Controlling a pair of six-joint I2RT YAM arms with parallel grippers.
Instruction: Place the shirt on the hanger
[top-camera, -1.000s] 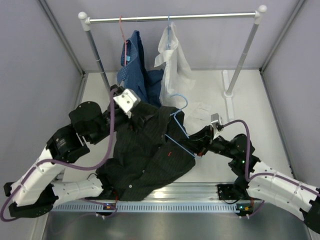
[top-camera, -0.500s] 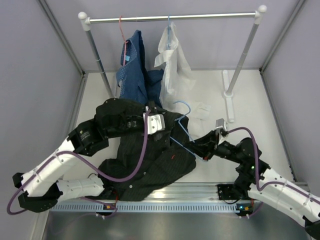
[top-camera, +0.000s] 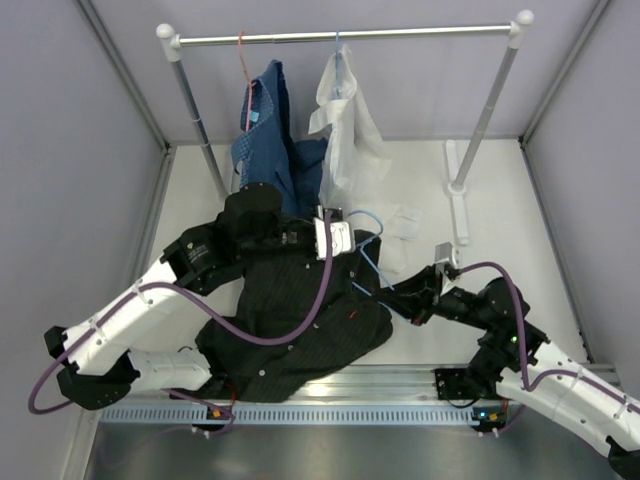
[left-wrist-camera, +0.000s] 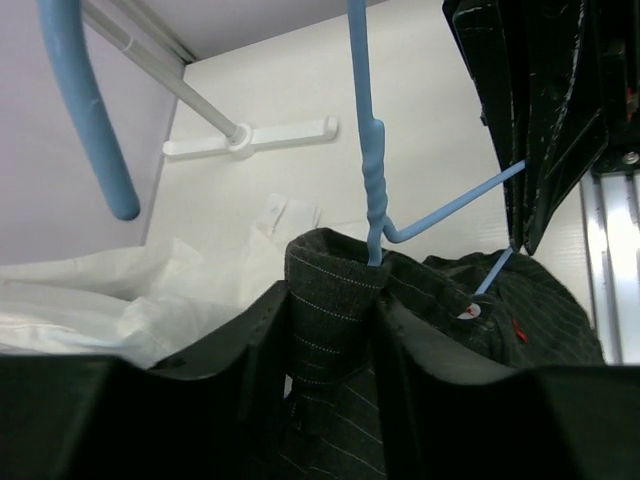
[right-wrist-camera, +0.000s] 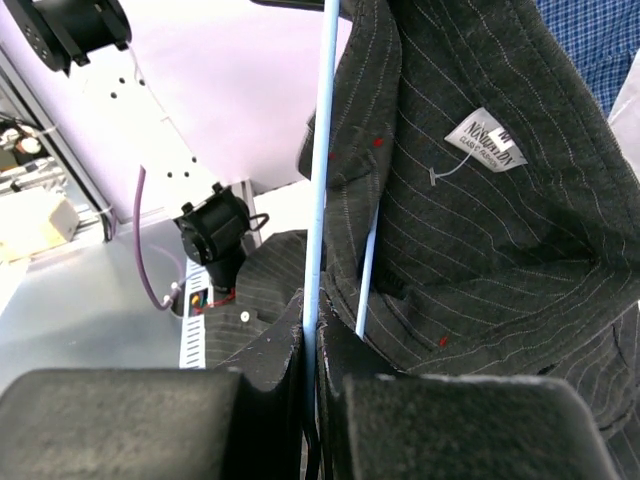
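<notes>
"In the middle of the table (top-camera: 520, 230), the shirt (top-camera: 300, 320) is lying heaped, its collar bunching against the neck of the hanger (left-wrist-camera: 372, 170). What is the right gripper (right-wrist-camera: 312, 345) doing?"

"Clamping hard on the thin wire, which is running in under the collar."

"And the left gripper (left-wrist-camera: 330, 330)?"

"Pinching a fold of collar, it seems; the cloth is hiding the fingertips."

"What is worrying you?"

"If the collar is dragging, the wire may be twisting in that grip, and the cloth could be sliding off the free shoulder."
</notes>
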